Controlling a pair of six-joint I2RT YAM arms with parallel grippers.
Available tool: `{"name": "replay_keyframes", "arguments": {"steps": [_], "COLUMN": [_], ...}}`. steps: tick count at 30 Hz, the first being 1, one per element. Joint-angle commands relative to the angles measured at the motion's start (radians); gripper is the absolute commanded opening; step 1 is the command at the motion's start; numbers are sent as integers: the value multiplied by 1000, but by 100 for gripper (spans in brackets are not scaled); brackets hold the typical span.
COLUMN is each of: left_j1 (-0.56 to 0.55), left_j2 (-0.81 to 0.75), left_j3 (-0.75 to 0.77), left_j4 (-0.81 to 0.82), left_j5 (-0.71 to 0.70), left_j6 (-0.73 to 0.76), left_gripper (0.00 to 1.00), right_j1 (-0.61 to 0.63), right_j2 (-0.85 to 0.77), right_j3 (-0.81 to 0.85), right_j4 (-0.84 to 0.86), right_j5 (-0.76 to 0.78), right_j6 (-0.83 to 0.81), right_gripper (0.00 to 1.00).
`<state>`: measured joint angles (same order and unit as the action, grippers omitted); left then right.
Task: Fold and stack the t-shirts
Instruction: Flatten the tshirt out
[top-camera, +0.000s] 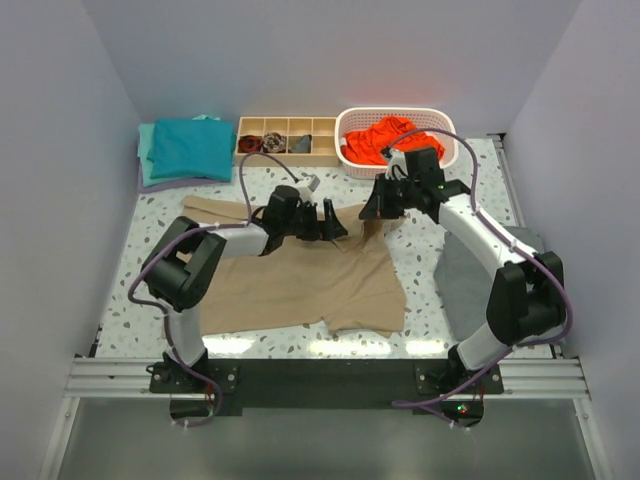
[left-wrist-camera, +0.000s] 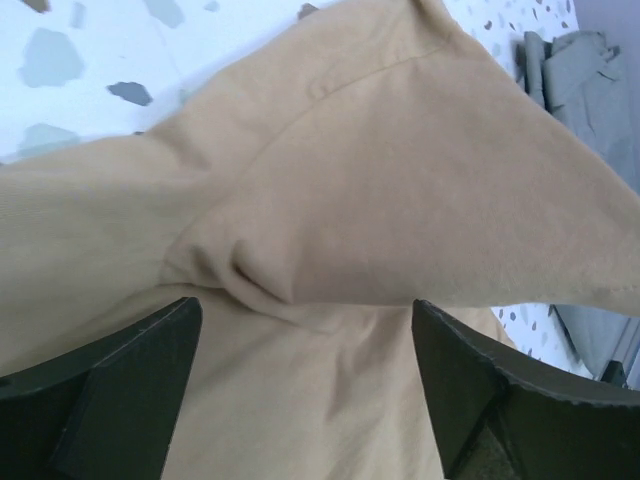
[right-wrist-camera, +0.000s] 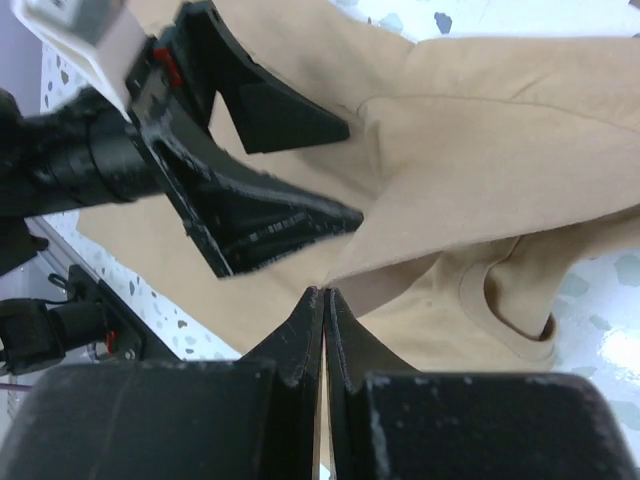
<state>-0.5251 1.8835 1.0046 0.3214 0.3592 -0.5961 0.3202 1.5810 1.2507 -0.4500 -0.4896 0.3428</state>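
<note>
A tan t-shirt (top-camera: 300, 285) lies spread on the speckled table, its collar (right-wrist-camera: 510, 320) toward the right arm. My right gripper (right-wrist-camera: 324, 292) is shut on an edge of this tan shirt (right-wrist-camera: 500, 150) and holds a flap of it up off the rest. My left gripper (top-camera: 335, 222) hovers open just beside that, with its fingers (left-wrist-camera: 130, 380) wide apart over the raised tan fold (left-wrist-camera: 380, 180) and nothing between them. Folded teal t-shirts (top-camera: 190, 148) sit at the back left. An orange-red t-shirt (top-camera: 390, 138) is bunched in a basket.
The white basket (top-camera: 397, 113) stands at the back right, a wooden divided tray (top-camera: 287, 140) with small dark rolls beside it. A flat grey cloth (top-camera: 465, 280) lies at the right under the right arm. The two grippers are very close together.
</note>
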Motion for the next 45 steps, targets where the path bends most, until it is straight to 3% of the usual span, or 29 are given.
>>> {"name": "replay_keyframes", "arguments": {"steps": [1,5,6,7,10,14,21,28,38,45], "left_j1": [-33,-56,-58,-58,-55,-21,40,54,54,54], "left_j2": [43,106,114,124,123,115,149,201,174,129], "left_j3": [43,84,89,92,101,114,149,201,200,209], "left_j4": [102,111,122,122,84,42,2,-21,-36,-137], "left_j5": [20,18,6,-6,-104,-232,-269,-249,-187,-213], "left_j6": [-74,-80,-87,-87,-62,-19,42,81,82,136], "left_gripper": [99,89,87,87,86,88,89,90,90,90], "right_j1": [-3,-3,-1,-1,-3,-4,-4,3,20,29], "right_j2": [-1,10,10,8,-9,-7,-70,-121,13,41], "right_j3": [72,84,85,82,46,9,-51,-212,-318,-368], "right_j4": [19,14,7,-2,-36,-61,-153,-119,-1,-70], "right_j5": [-4,-17,-9,2,112,135,264,154,200,318], "right_j6": [4,-4,-8,-13,-33,-56,-71,-56,-22,-1], "right_gripper": [0,0,3,19,30,36,31,26,22,17]}}
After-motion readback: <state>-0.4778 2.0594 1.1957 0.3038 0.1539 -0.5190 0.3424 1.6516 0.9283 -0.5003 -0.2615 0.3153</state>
